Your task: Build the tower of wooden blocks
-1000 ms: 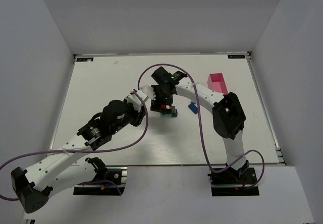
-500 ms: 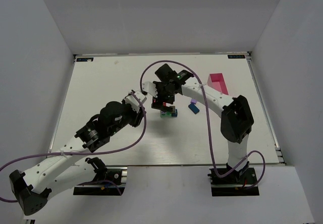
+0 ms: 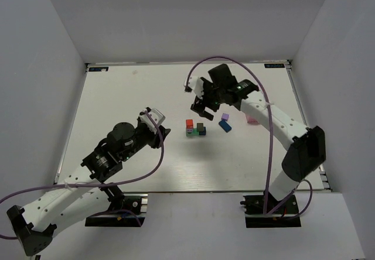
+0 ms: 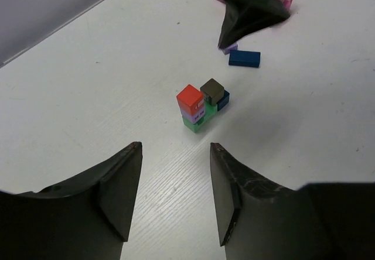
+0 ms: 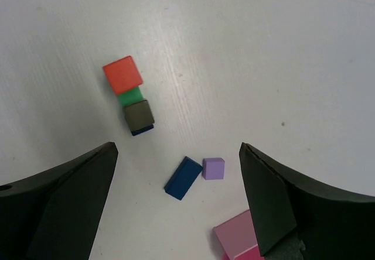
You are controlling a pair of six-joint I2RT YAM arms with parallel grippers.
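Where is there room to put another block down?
Bare: the table's far left, beyond the left tool; and the near strip before the tower. Crowded: around the tower, blue block, purple cube and pink box, near the right tool.

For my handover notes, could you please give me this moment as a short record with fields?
Stack: wood block tower, two touching columns, red cube atop one, grey-brown cube atop the other
Loose: blue block and purple cube, close together, apart from the tower
Container: pink box, near the purple cube
Left arm: left tool open, empty, pointed at the tower
Right arm: right tool open, empty, above the blocks
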